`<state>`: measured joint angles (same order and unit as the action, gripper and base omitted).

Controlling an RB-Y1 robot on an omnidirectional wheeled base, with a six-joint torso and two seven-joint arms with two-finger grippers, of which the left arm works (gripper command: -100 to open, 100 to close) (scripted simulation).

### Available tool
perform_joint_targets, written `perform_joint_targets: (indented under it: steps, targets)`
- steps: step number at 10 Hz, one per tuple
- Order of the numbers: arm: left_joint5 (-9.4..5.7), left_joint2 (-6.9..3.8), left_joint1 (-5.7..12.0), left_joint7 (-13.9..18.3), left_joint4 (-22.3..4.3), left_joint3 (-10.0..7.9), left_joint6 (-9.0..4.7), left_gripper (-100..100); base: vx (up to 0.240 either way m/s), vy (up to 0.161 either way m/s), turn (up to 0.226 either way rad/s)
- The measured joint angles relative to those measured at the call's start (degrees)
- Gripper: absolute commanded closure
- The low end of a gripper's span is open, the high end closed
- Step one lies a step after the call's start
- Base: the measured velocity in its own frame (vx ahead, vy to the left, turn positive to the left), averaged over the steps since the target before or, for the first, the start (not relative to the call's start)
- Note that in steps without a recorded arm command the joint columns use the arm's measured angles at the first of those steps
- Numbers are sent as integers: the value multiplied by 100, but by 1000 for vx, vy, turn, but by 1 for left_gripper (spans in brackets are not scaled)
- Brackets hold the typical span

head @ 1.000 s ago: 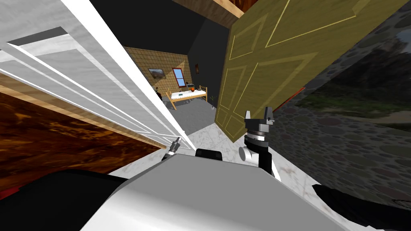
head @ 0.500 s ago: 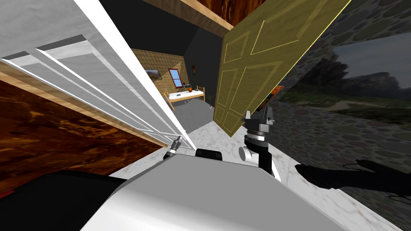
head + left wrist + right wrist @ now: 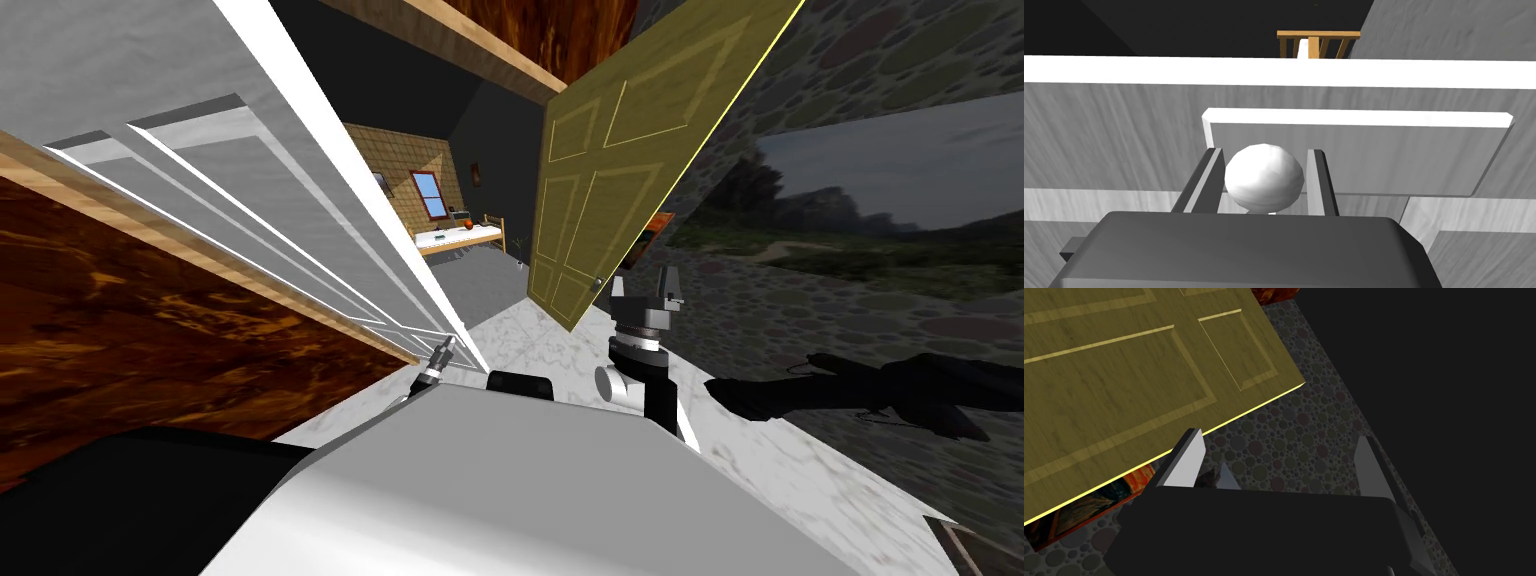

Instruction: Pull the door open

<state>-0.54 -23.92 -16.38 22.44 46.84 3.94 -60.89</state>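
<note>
Left tool (image 3: 1265,152) seemingly clamps the white door knob (image 3: 1264,177); right tool (image 3: 1279,436) spread.

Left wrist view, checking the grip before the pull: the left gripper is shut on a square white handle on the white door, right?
No, the handle is a round white knob. The left wrist view shows the left gripper shut on it, on the white door.

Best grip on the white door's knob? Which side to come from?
Pinch the white knob across its round sides, coming straight at the white door face: it is a ball standing proud of the panel. The left claw sits that way.
</note>
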Motion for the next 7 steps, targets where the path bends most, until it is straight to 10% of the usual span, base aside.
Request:
perform_joint_targets:
  steps: [7]
  targets:
    - [52,-169,-27,143,-306,89,-451,100,-211,67,-152]
